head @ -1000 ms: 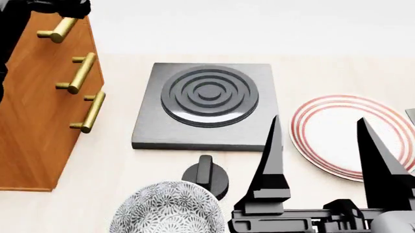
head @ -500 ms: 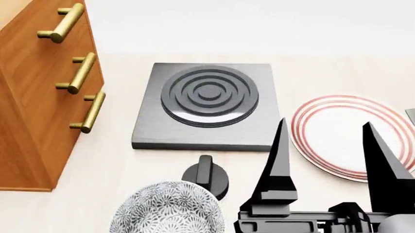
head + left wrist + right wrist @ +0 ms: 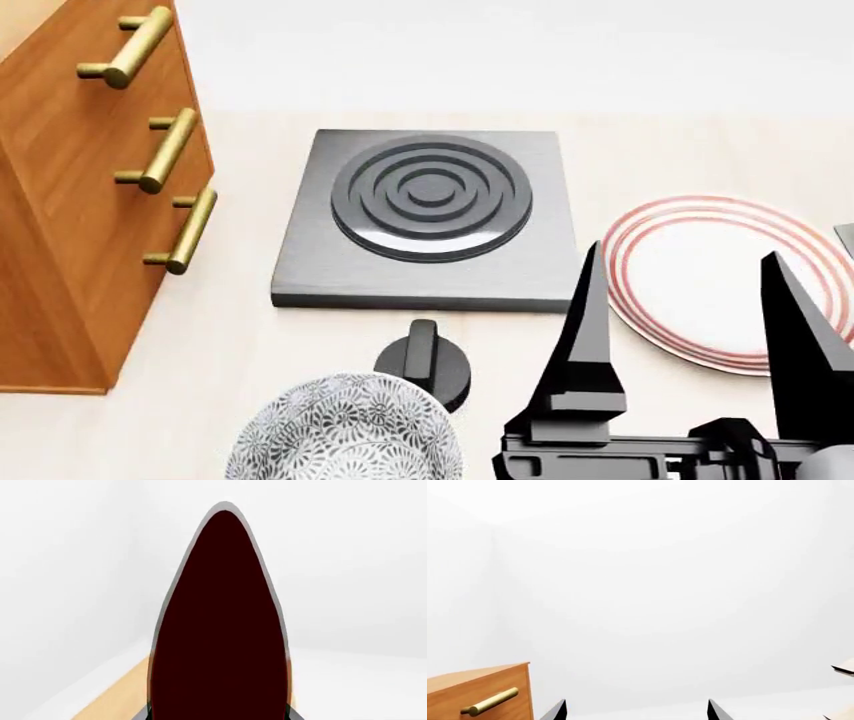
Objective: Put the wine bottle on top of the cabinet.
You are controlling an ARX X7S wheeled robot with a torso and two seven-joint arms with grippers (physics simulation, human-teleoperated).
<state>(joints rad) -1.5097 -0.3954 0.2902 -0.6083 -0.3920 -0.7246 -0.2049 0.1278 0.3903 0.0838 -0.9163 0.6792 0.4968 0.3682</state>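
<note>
The wine bottle (image 3: 220,630) fills the middle of the left wrist view as a tall dark body with a thin grey rim. It stands right in front of that camera, in line with the left claw (image 3: 220,716). Only dark slivers of the claw show beside the bottle's base, so I cannot tell whether it is clenched on the glass or released. A strip of tan wood shows below the bottle, with white walls behind.

The bottle does not show in the head view. There the cabinet (image 3: 80,200), with its brass bar handles (image 3: 171,150), stands at the left edge of the pale surface (image 3: 240,330). The right claw (image 3: 681,255) is released and holds nothing. It hovers near the front edge, its fingers spread over the red-ringed plate (image 3: 694,300).
</note>
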